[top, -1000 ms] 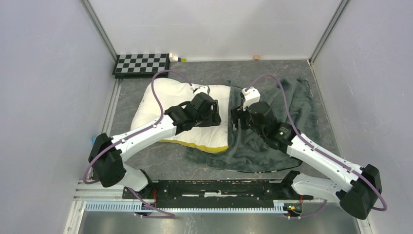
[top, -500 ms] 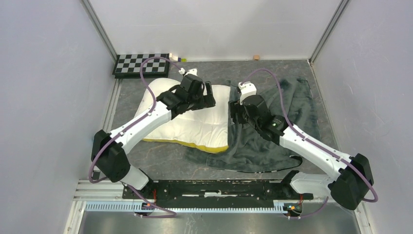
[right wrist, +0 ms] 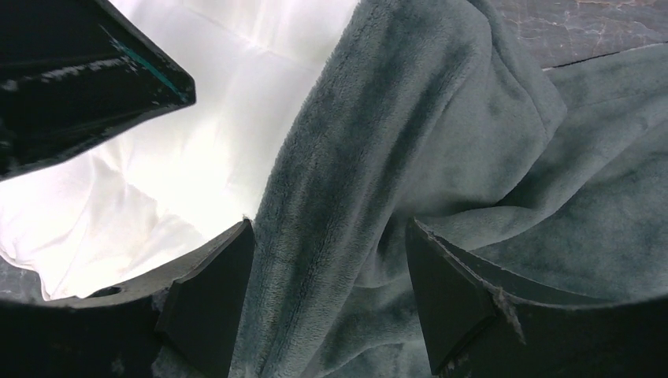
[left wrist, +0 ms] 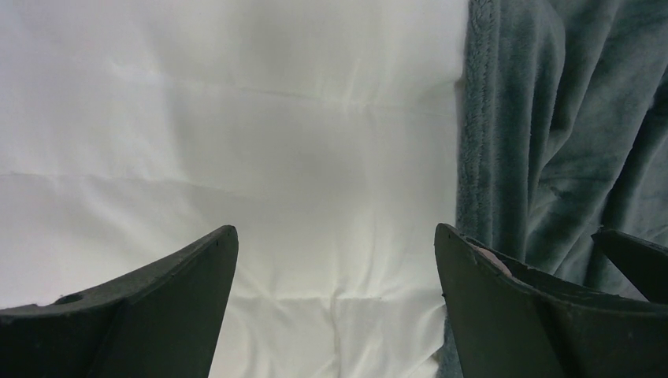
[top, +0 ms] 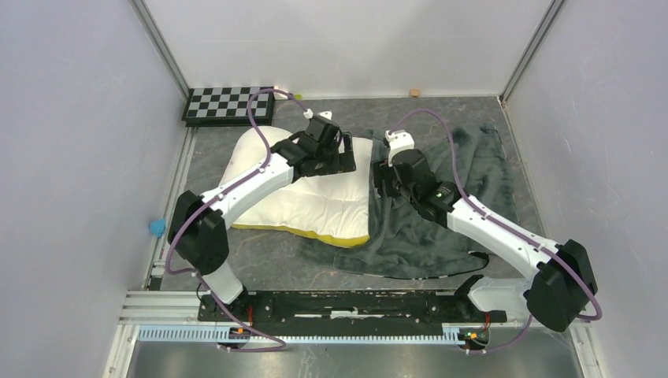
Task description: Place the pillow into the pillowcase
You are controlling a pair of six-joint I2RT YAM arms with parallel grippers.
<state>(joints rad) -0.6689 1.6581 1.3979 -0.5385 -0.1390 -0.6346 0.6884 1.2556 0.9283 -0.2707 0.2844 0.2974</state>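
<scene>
The cream-white quilted pillow (top: pixel 299 193) lies left of centre, its yellow band (top: pixel 331 236) along the near edge. The pillowcase (top: pixel 461 181), grey-green plush face up, is spread to its right with its left hem against the pillow. My left gripper (top: pixel 344 151) hovers open over the pillow's far right part; in its wrist view the left gripper (left wrist: pixel 335 228) holds nothing, with pillow (left wrist: pixel 236 118) below and pillowcase (left wrist: pixel 551 118) at the right. My right gripper (right wrist: pixel 327 228) stands open astride a raised fold of the pillowcase (right wrist: pixel 339 181), at the hem by the pillow (right wrist: pixel 197 157).
A checkerboard (top: pixel 228 104) lies at the far left corner, with a small yellow-green item (top: pixel 293 96) beside it. A small wooden block (top: pixel 414 93) sits at the back wall. A blue object (top: pixel 157 227) lies at the left rail. Grey walls close in both sides.
My left gripper opened fully and moved away from the pillow's middle to its far right part. My right gripper crept slightly farther along the pillowcase hem.
</scene>
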